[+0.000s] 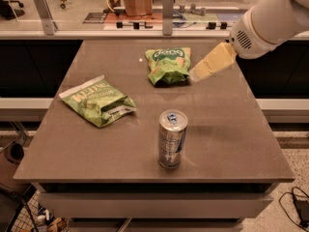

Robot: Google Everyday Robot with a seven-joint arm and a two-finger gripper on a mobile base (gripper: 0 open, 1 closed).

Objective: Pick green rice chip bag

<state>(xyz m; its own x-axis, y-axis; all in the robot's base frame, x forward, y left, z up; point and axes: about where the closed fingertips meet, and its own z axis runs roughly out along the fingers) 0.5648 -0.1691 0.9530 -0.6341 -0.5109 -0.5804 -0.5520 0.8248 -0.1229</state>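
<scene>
- Where the far half of the table begins, the green rice chip bag (168, 65) lies a little right of centre. It is a small, puffy, crinkled foil pouch in bright green, and its lower edge casts a dark shadow.
- Its face carries a dark green oval logo with white rounded lettering that I cannot read, and pale round chip pictures beside it.
- The gripper (195, 75) is a pale yellow, smooth, tapering wedge. It slants down from the right, with its tip just beside the bag's right edge and well above the tabletop. Whether the claw is apart or together, and whether it touches the bag, cannot be told.
- The arm (270, 18) behind it is a white, rounded shell with a perforated round patch.
- The table (231, 129) is a flat, matte grey-brown slab with straight edges. Its right side and near right corner are bare.
- A silver can (172, 139) stands upright near the front edge, well apart from the bag. Its label is unreadable.
- On the left lies a flatter lime-green bag (99, 102) with white block "KETTLE" lettering, set askew.
</scene>
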